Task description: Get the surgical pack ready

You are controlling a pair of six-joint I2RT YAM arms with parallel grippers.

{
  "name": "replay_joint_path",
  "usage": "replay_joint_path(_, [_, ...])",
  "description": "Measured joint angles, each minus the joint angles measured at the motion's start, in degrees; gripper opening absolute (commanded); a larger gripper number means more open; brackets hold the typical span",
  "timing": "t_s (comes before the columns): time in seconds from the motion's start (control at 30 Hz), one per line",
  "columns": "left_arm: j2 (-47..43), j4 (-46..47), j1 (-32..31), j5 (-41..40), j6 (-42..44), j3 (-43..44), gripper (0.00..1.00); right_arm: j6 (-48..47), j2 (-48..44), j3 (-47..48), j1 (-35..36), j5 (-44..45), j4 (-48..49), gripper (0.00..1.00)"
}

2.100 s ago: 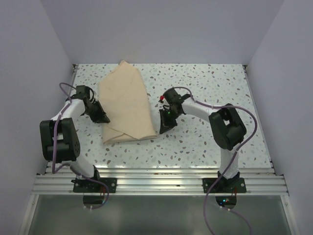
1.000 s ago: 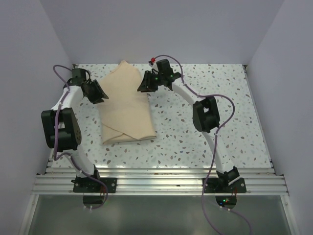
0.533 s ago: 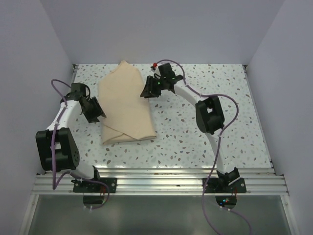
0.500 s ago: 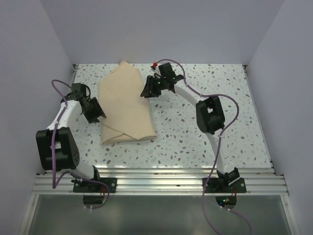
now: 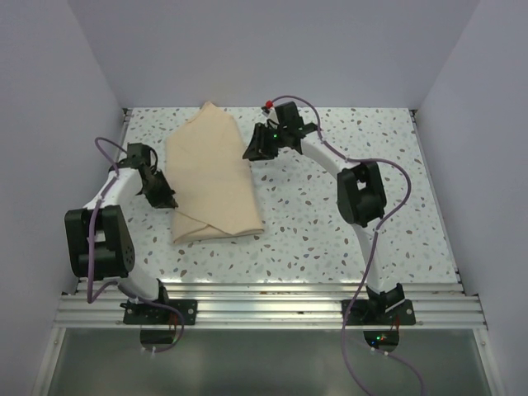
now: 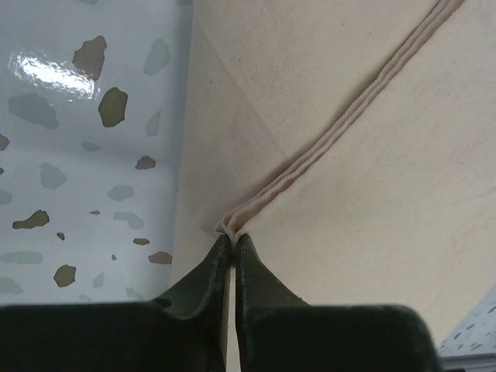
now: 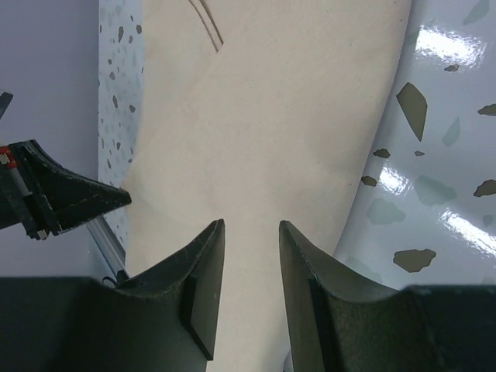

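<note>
The tan wrap sheet (image 5: 214, 173) lies folded into a long bundle on the left half of the table, with a point at the far end. My left gripper (image 5: 167, 200) sits at its left edge, shut on a layered fold edge of the wrap (image 6: 372, 178), which pokes out between the tips (image 6: 230, 236). My right gripper (image 5: 250, 153) is open at the wrap's upper right edge, its jaws (image 7: 252, 225) hovering over plain tan cloth (image 7: 271, 116) with nothing between them. No steel tray or instruments are in view.
The speckled white table (image 5: 346, 231) is walled on three sides. A metal rail (image 5: 264, 309) runs along the near edge, where the arm bases stand. In the right wrist view a black arm part (image 7: 70, 198) shows beyond the wrap's left side.
The right arm swung from the wrap's lower right up to its upper right edge, then shifted slightly right. The left gripper rose along the wrap's left edge and came back down.
</note>
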Motion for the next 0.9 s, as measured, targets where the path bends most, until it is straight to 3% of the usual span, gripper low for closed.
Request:
replay_joint_path(0.2, [0.2, -1.1, -0.4, 0.3, 0.1, 2.3, 0.00, 0.0, 0.0, 0.0, -0.5, 0.0, 0.0, 0.38])
replay_joint_path(0.53, [-0.4, -1.5, -3.8, 1.7, -1.7, 16.7, 0.00, 0.0, 0.0, 0.0, -1.0, 0.0, 0.0, 0.37])
replay_joint_path(0.73, [0.7, -2.6, -3.8, -0.4, -1.9, 17.0, 0.00, 0.1, 0.0, 0.0, -1.8, 0.0, 0.0, 0.37])
replay_joint_path(0.9, [2.2, -2.3, -3.6, -3.5, -1.4, 12.5, 0.00, 0.2, 0.0, 0.0, -2.1, -0.1, 0.0, 0.37])
